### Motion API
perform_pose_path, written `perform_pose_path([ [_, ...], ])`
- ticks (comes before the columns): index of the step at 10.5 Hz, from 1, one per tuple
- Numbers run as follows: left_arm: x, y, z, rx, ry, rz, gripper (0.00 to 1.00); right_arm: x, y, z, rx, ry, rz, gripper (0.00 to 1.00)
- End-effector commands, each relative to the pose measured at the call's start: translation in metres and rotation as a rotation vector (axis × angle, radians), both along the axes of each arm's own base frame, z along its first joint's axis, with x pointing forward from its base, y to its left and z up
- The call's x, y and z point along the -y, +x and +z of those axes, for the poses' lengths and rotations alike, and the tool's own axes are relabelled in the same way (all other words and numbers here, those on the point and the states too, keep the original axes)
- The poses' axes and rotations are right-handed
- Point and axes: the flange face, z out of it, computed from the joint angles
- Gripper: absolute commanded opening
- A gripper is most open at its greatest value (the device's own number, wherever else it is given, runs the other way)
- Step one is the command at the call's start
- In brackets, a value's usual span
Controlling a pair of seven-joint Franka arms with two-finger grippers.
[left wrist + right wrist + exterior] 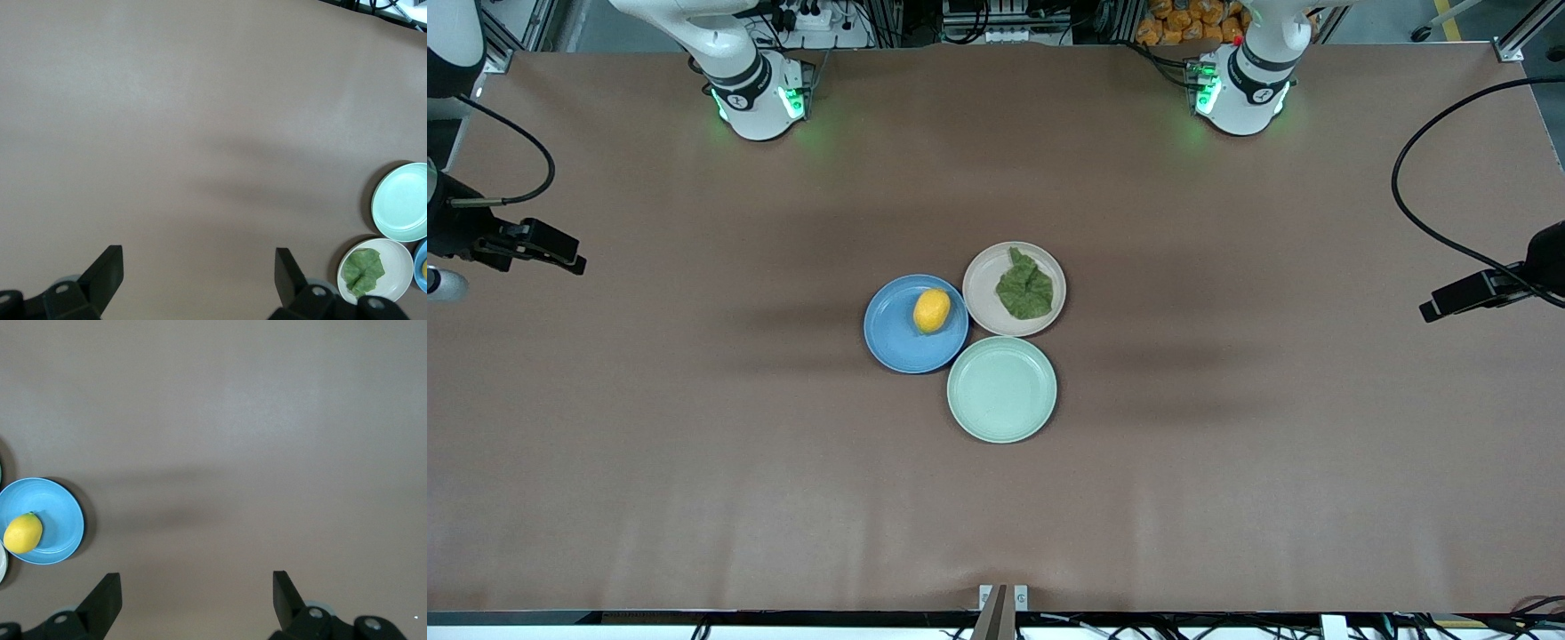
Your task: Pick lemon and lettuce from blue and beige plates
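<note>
The lemon [932, 310] lies on the blue plate [894, 336] at mid-table. Touching that plate, the beige plate [985, 286] carries the crinkled green lettuce [1024, 286]. My left gripper [199, 261] hangs open over bare table toward the left arm's end, well apart from the plates, with nothing between its fingers. From there the lettuce [363, 269] and beige plate [397, 275] show at the frame's edge. My right gripper [197, 583] is open and empty over bare table toward the right arm's end. Its view shows the lemon [23, 533] on the blue plate [61, 513].
An empty mint-green plate [1001, 391] touches both plates, nearer to the front camera. It also shows in the left wrist view as the mint-green plate [400, 203]. Black cables [1414, 204] hang by the arms at both table ends. Brown table surface surrounds the plates.
</note>
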Motion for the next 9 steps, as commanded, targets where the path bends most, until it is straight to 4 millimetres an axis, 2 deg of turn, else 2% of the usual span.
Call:
perform_pose_path([
  [1, -0.003, 0.0, 0.002, 0.015, 0.026, -0.066, 1.0, -0.005, -0.002, -0.001, 0.0, 0.003, 0.011, 1.0],
  [5, 0.006, 0.0, 0.001, 0.013, 0.046, -0.081, 1.0, -0.012, 0.0, -0.006, -0.007, 0.003, 0.02, 1.0],
  [7, 0.047, 0.001, -0.006, 0.001, 0.016, -0.143, 1.0, -0.017, 0.002, -0.01, -0.012, 0.003, 0.027, 1.0],
  [9, 0.107, -0.004, -0.016, -0.031, -0.038, -0.226, 1.0, -0.039, 0.004, -0.014, -0.018, 0.001, -0.02, 1.0],
])
